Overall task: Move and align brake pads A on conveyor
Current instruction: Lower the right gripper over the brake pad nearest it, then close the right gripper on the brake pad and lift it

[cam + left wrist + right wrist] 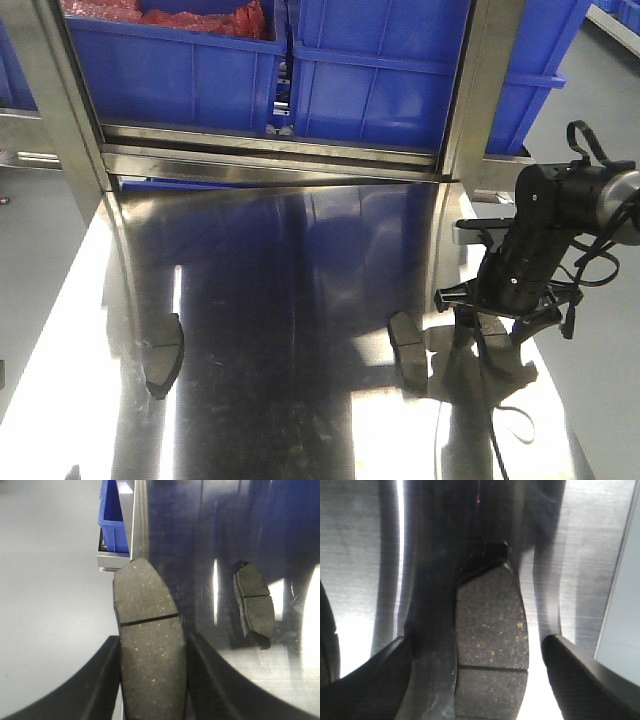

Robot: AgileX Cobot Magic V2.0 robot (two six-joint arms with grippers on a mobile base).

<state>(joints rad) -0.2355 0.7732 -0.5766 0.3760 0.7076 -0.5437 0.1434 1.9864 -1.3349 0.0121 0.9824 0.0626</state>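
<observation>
My left gripper [152, 647] clamps 1 dark grey crescent brake pad [147, 605] across its width, near the edge of the shiny steel table [280, 680]. My right gripper [476, 645] straddles another pad [492, 625], fingers spread, not touching. I judge them stiff, dense, gritty: pinch the long edges. Conveyor out of view; blue plastic bins [380, 80] and steel uprights [470, 100] crowd behind.

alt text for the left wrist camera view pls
A dark grey grooved brake pad fills the lower centre, clamped between the left gripper's two black fingers. A second brake pad lies further right on the shiny steel table, with a blue bin and grey floor at left.
</observation>
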